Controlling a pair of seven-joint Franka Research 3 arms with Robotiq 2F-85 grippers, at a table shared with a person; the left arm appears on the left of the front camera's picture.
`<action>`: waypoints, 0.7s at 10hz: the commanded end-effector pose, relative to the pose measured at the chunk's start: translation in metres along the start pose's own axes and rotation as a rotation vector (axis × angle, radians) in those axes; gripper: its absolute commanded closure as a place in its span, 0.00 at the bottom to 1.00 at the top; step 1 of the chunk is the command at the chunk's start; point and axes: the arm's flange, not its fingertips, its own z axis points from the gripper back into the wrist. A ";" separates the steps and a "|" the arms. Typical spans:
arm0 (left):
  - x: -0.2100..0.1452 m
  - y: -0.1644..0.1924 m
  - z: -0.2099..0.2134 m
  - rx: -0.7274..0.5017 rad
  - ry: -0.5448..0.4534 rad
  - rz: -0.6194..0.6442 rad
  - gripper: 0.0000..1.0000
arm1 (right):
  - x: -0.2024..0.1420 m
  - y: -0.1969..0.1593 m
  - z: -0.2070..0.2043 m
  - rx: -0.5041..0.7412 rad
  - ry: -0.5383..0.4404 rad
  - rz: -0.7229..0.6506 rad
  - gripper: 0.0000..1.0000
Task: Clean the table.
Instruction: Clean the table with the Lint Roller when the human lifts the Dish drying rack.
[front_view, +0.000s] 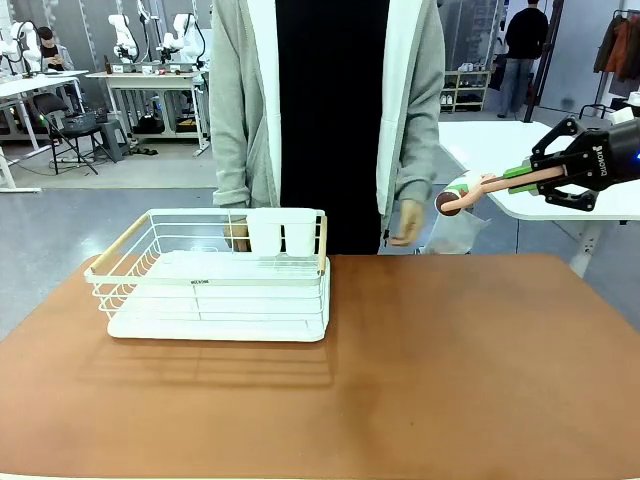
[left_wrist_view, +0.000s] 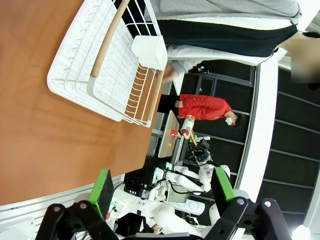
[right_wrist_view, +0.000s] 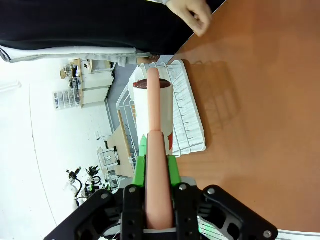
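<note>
The reddish-brown table (front_view: 450, 360) spreads across the front view. My right gripper (front_view: 520, 175) hangs above and beyond its far right corner, shut on the pink handle of a lint roller (front_view: 455, 198) whose white roll points left toward the person. In the right wrist view the roller (right_wrist_view: 155, 110) runs straight up from my right gripper (right_wrist_view: 156, 150), with the table (right_wrist_view: 260, 125) to its right. My left gripper (left_wrist_view: 162, 187) stands open with nothing between its green pads (left_wrist_view: 104, 187), off the table's edge (left_wrist_view: 45, 130).
A white wire rack (front_view: 215, 275) with a white cup holder stands on the left half of the table. A person in a grey hoodie stands at the far side, one hand (front_view: 405, 222) hanging near the edge. A clear bag (front_view: 455, 232) lies behind the far right edge.
</note>
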 end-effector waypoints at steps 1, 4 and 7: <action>-0.001 -0.002 0.003 -0.019 -0.001 -0.010 0.00 | -0.001 0.001 -0.001 0.000 0.003 0.002 0.99; -0.001 -0.002 0.003 -0.019 -0.001 -0.010 0.00 | -0.001 0.001 -0.001 0.000 0.003 0.002 0.99; -0.001 -0.002 0.003 -0.019 -0.001 -0.010 0.00 | -0.001 0.001 -0.001 0.000 0.003 0.002 0.99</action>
